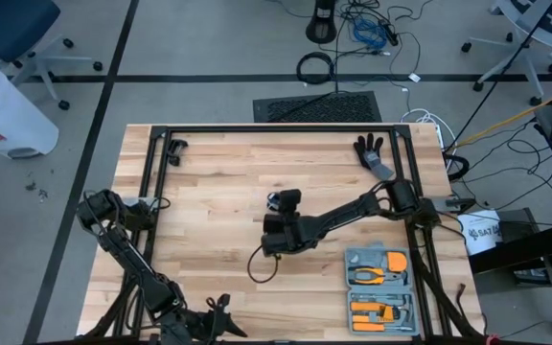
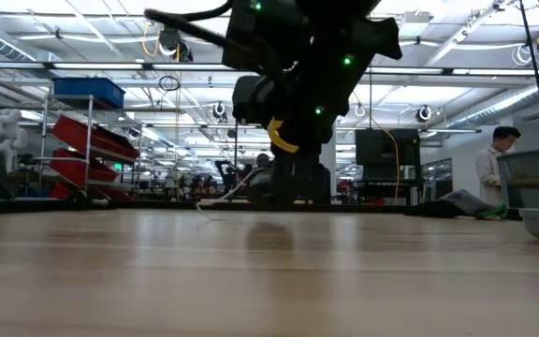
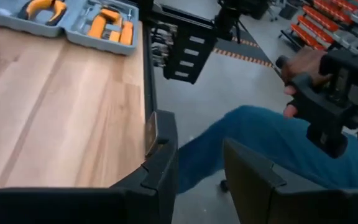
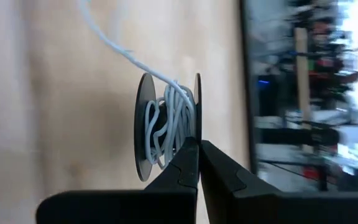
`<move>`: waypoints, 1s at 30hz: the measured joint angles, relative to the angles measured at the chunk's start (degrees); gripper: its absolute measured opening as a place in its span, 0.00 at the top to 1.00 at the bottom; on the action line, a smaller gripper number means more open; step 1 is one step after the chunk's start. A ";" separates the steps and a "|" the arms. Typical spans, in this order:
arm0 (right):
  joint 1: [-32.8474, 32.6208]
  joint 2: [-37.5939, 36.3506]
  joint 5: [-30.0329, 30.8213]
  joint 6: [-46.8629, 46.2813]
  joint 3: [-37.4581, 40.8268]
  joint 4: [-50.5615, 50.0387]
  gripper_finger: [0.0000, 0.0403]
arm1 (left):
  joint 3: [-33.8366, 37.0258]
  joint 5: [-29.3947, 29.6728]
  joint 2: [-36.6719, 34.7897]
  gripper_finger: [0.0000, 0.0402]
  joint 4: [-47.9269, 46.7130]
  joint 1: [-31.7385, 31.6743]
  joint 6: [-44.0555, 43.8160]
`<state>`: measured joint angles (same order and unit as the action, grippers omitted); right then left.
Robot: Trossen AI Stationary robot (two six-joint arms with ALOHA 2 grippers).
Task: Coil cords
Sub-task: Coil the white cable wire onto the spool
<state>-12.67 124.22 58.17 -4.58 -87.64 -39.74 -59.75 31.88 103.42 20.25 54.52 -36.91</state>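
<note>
The reel (image 4: 166, 124) is a small black spool seen edge-on, with white cord (image 4: 173, 115) wound loosely between its two discs. A free length of the cord (image 4: 104, 34) runs from it over the wood. My right gripper (image 4: 197, 144) is shut on the reel at the table's middle (image 1: 283, 204), low over the wood. My left gripper (image 3: 201, 186) stands open and empty at the table's near edge (image 1: 220, 314), pointing out past the edge. My right gripper pinches the rim of one of the reel's two discs (image 4: 197, 134) between its two fingers, at their free ends. The reel stands on edge, with the discs in line with the fingers. Whether it rests on the table, I cannot tell.
A grey tool case (image 1: 381, 287) with orange-handled tools lies near the right front corner. A black glove (image 1: 372, 151) lies at the far right. A black frame rail (image 1: 257, 128) runs round the table. A person's leg (image 3: 272, 143) and hand (image 3: 303, 68) show beyond the near edge.
</note>
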 joint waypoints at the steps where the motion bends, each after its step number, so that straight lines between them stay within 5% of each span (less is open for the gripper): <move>1: 0.00 0.05 -2.07 0.31 0.00 0.50 1.00 | 0.00 -0.12 0.00 0.67 -0.02 0.00 0.37; 13: -0.09 0.17 -6.22 0.70 0.00 1.40 0.98 | -0.02 -4.75 0.00 0.67 -0.20 0.28 2.90; 30: -1.73 -0.31 -15.33 -4.30 0.00 -3.57 0.66 | -0.02 -6.62 -0.02 0.67 -0.24 0.27 4.81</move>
<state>-14.39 123.91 42.84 -8.88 -87.64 -43.31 -59.77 25.27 103.39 20.01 54.79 -32.10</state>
